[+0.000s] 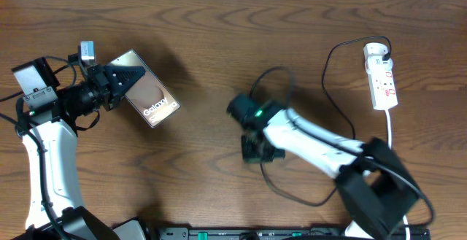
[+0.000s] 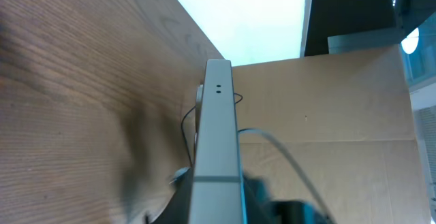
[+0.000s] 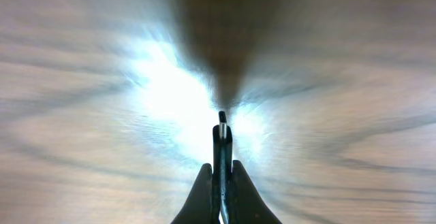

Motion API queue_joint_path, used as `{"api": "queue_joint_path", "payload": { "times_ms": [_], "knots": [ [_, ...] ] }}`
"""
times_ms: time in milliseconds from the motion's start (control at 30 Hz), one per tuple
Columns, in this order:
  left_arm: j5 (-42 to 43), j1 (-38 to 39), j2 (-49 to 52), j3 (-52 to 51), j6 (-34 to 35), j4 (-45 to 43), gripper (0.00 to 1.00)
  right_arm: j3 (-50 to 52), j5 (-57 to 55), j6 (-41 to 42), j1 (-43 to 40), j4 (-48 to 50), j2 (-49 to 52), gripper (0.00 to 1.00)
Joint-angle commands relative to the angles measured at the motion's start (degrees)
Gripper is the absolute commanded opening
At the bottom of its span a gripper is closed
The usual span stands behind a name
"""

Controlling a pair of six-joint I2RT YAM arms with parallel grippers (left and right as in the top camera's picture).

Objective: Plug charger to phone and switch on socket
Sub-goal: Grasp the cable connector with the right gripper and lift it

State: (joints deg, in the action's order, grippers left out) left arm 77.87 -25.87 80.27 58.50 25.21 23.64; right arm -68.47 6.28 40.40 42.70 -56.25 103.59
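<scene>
The bronze-brown phone with "Galaxy" lettering is held tilted above the table at the left by my left gripper, which is shut on its near end. In the left wrist view the phone shows edge-on between the fingers. My right gripper is mid-table and shut on the charger's small plug tip, which sticks out past the fingertips. The thin black charger cable loops across the table to its black plug in the white socket strip at the far right.
The strip's white cord runs toward the front edge beside the right arm's base. More charger cable lies in front of the right arm. A cardboard panel shows beyond the table in the left wrist view.
</scene>
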Motion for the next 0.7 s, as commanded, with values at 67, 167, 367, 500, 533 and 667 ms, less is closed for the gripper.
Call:
{"api": "queue_joint_path", "payload": {
  "times_ms": [67,167,367,500,533,667],
  "knots": [
    [2.03,-0.24,-0.22,0.59,-0.79,-0.09,0.07,-6.03,10.78,-12.35,-6.93,-1.55,-8.44,0.01],
    [2.03,-0.24,-0.22,0.59,-0.79,-0.09,0.07,-7.56,23.26,-19.52,-10.29,-0.94,-11.37,0.01],
    [2.16,-0.24,-0.22,0.59,-0.79,-0.09,0.07,-8.37,59.52,-45.90,-16.83,-3.04,-14.47,0.01],
    [2.69,-0.24,-0.22,0.59,-0.79,-0.09,0.07,-8.35,64.37,-64.11,-19.21,-11.02,-14.45,0.01],
    [2.71,-0.24,-0.22,0.59,-0.79,-0.09,0.07,-8.35,63.91,-66.55,-19.37,-12.50,-14.45,0.01],
    [2.93,-0.20,-0.22,0.59,-0.81,-0.11,0.08,-7.61,62.18,-72.02,-19.28,-15.52,-14.25,0.01]
  ]
}}
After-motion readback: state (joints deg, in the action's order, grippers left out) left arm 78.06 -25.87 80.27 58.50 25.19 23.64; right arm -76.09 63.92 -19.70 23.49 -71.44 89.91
